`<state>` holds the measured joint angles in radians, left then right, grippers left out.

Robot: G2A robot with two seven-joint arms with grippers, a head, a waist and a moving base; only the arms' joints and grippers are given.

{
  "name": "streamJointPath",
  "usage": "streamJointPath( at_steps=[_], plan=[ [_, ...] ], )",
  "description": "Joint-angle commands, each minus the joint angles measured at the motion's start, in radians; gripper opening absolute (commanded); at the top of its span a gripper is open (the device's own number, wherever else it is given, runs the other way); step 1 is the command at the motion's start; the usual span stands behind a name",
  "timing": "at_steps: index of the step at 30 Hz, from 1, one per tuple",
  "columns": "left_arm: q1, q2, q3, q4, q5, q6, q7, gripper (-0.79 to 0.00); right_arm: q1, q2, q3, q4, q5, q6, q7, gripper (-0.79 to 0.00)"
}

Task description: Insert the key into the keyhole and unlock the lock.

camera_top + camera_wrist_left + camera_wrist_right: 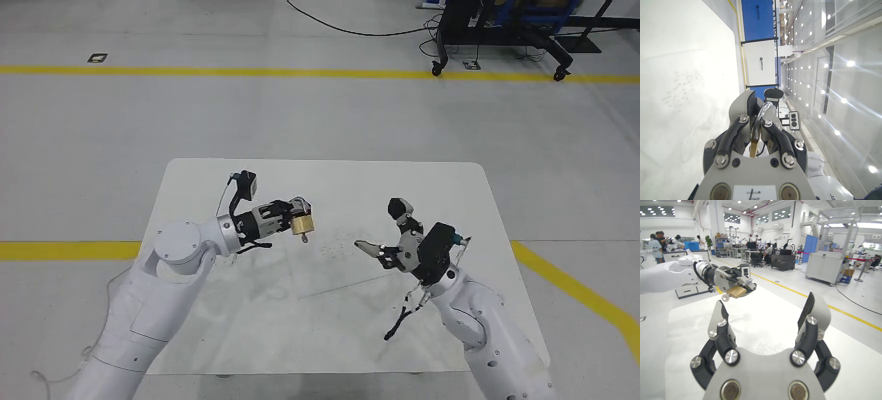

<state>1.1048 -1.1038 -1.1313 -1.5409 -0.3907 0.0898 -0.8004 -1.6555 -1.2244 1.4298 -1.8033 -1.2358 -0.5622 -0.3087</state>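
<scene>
Left end effector (748, 281) level above surface (400, 320), clamped on lock (736, 292), key (725, 298) sticking from its base, right end effector (765, 300) facing it, spread wide, well apart

L grip (293, 213) clamped on lock (302, 224), pointing R | R grip (383, 228) wide open, pointing L

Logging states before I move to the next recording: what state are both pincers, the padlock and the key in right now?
Left pincer: shut on the brass padlock, raised off the table.
Right pincer: open, empty, apart from the padlock.
Brass padlock: gripped; cannot tell whether its shackle is released.
Key: inserted in the padlock's bottom face, bow sticking out, touched by no pincer.
</scene>
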Motion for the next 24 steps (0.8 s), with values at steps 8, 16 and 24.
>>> streamJointPath(
  at_steps=[8,16,24],
  plan=[
    [-0.029,0.001,0.029,-0.028,0.1,0.029,-0.019,-0.785,-0.058,0.007,0.068,0.0,0.012,-0.015,-0.061,0.0],
    [-0.026,0.0,0.05,-0.036,0.201,0.041,0.054,-0.785,-0.058,0.007,0.068,0.0,0.012,-0.015,-0.061,0.0],
    [-0.171,-0.063,0.293,0.1,0.374,0.17,0.145,-0.785,-0.058,0.007,0.068,0.0,0.012,-0.015,-0.061,0.0]
  ],
)
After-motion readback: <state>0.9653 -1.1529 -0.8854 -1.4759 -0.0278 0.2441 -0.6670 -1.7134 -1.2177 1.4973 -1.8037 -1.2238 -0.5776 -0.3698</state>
